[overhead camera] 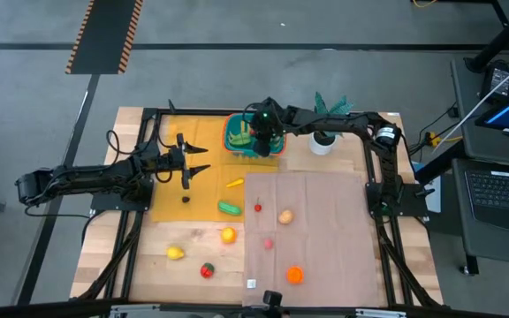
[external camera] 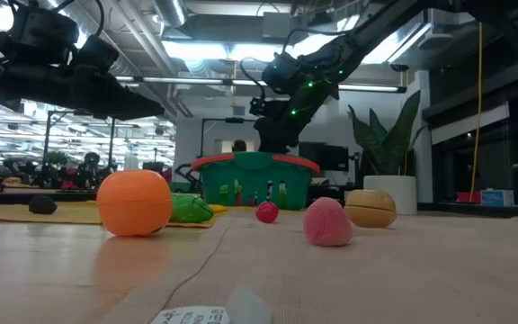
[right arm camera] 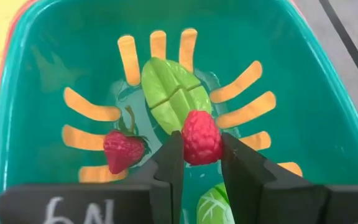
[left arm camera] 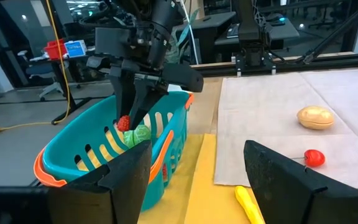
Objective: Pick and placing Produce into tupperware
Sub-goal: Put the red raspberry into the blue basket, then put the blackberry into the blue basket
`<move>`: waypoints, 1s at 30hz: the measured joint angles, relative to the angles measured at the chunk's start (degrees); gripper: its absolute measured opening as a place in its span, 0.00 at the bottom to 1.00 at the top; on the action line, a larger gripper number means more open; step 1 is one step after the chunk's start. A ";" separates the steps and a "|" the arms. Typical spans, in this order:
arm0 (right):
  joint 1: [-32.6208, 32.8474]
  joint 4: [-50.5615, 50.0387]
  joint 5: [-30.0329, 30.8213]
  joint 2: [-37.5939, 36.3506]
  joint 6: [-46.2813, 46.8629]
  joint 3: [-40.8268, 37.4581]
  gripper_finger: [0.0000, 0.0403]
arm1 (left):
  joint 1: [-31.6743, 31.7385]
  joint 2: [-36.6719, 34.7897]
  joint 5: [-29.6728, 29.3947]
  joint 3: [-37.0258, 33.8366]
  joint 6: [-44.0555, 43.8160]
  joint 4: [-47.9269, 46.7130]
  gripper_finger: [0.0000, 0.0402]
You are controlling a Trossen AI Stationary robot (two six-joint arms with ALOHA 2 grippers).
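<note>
Wooden table (overhead camera: pixel 104 265) is seen from above, a yellow mat (overhead camera: pixel 184 177) spread on its left half and a beige cloth (overhead camera: pixel 316 230) on its right. Teal tupperware (overhead camera: pixel 246 137) with orange rim is set at the far edge of the table, where mat and cloth meet; a white pot with plant (overhead camera: pixel 325 137) is placed just to its right. Right gripper (right arm camera: pixel 197 155) is lowered inside the tupperware, fingers clamped on a red raspberry (right arm camera: pixel 201 137). Beneath it, on the basket floor, a pale green leafy piece (right arm camera: pixel 173 90), a second red berry (right arm camera: pixel 123 149) and a green lettuce piece (right arm camera: pixel 213 202) are lying. Left gripper (overhead camera: pixel 197 165) is held over the yellow mat, well left of the tupperware, fingers apart and nothing between them. Scattered produce on the table: orange (overhead camera: pixel 294 275), green cucumber (overhead camera: pixel 229 208), tan potato (overhead camera: pixel 284 215), yellow-orange fruit (overhead camera: pixel 228 234), lemon (overhead camera: pixel 176 253), red-green piece (overhead camera: pixel 207 270), yellow banana (overhead camera: pixel 234 183), pink fruit (external camera: pixel 327 221), small cherry (overhead camera: pixel 258 208), dark small item (overhead camera: pixel 186 198).
</note>
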 joint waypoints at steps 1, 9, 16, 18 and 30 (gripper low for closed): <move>-0.05 0.06 -0.02 0.00 0.00 0.00 0.22 | 0.00 0.00 0.00 0.00 0.00 0.00 0.62; -0.15 0.14 -0.07 0.00 0.00 0.00 0.33 | 0.00 0.00 0.00 0.00 0.00 0.00 0.62; -0.15 1.67 0.06 0.00 0.18 0.00 0.39 | 0.00 0.00 0.00 0.00 0.00 0.00 0.62; -0.15 1.94 0.06 -0.15 0.10 -0.01 0.41 | 0.00 0.00 0.00 0.00 0.02 0.00 0.62; 0.84 -2.69 1.79 -8.22 3.26 -1.31 0.42 | 0.02 0.00 -0.03 0.00 0.02 0.02 0.62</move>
